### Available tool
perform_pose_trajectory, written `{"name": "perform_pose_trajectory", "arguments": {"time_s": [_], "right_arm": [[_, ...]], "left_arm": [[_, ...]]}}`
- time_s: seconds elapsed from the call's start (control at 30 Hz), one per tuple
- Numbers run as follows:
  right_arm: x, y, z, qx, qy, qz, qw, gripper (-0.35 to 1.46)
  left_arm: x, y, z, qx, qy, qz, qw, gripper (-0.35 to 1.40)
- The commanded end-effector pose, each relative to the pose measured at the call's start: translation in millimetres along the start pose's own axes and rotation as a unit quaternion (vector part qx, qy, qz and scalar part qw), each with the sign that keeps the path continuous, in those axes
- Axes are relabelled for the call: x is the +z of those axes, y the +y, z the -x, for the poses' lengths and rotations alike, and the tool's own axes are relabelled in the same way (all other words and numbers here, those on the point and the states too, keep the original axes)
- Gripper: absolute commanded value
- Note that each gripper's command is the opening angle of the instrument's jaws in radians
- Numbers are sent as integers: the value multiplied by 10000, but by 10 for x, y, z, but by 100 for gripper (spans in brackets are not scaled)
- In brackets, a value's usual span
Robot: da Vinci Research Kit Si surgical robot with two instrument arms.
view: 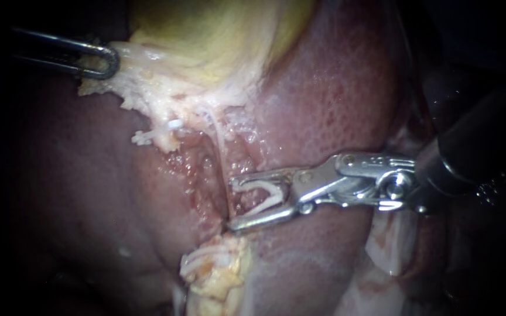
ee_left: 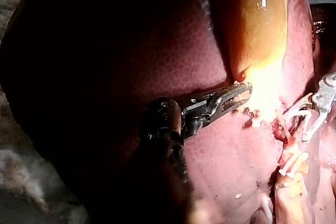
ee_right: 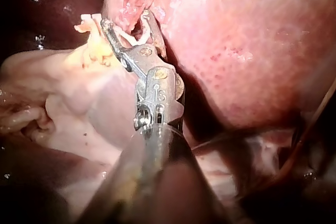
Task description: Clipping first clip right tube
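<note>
Right instrument (view: 232, 203) jaws wide apart, cradling open white clip (view: 267, 196), tips just reaching thin pale tube (view: 219, 143) below gallbladder (view: 206, 35). Tube likely soft, slick, tearable: seat clip squarely mid-span. Left instrument (view: 108, 61) jaws clamp gallbladder's edge.

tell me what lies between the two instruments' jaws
In the endoscope view: pale fatty tissue below the gallbladder, held by the left instrument, then a thin pale tube running toward the right instrument, whose jaws carry a white clip.

right instrument (view: 233, 203): silver, hinged (round pivot screws (view: 306, 175)) | shaft (view: 478, 149): dark
</note>
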Motion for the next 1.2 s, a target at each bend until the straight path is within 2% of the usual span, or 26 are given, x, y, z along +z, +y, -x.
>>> {"name": "perform_pose_trajectory", "arguments": {"time_s": [0.03, 0.13, 0.33, 0.47, 0.67, 0.83, 1.0, 1.1, 1.2], "right_arm": [[4, 1, 0, 26, 57, -4, 10000, 47], [14, 1, 3, 71, 171, -21, 9998, 48], [24, 0, 7, 111, 213, -12, 9997, 48], [26, -4, 8, 102, 361, -77, 9993, 47], [32, -22, 5, 161, 527, -476, 9973, 45], [38, -44, 1, 128, 685, -761, 9947, 44], [41, -65, -4, 100, 663, -946, 9933, 40], [42, -71, -6, 97, 655, -971, 9931, 35], [39, -72, -9, 109, 660, -975, 9930, 21]], "left_arm": [[0, 0, 0, 0, 0, -2, 10000, -35], [0, 0, 0, 0, 2, -4, 10000, -35], [1, 2, 0, -2, -2, 3, 10000, -35], [1, 2, 1, -2, -9, 14, 10000, -35], [1, 2, 1, -1, -9, 13, 10000, -35], [2, 2, 1, -1, -9, 13, 10000, -35], [2, 2, 1, -1, -9, 13, 10000, -35], [2, 3, 1, -1, -9, 13, 10000, -35], [1, 3, 1, -1, -8, 12, 10000, -35]]}}
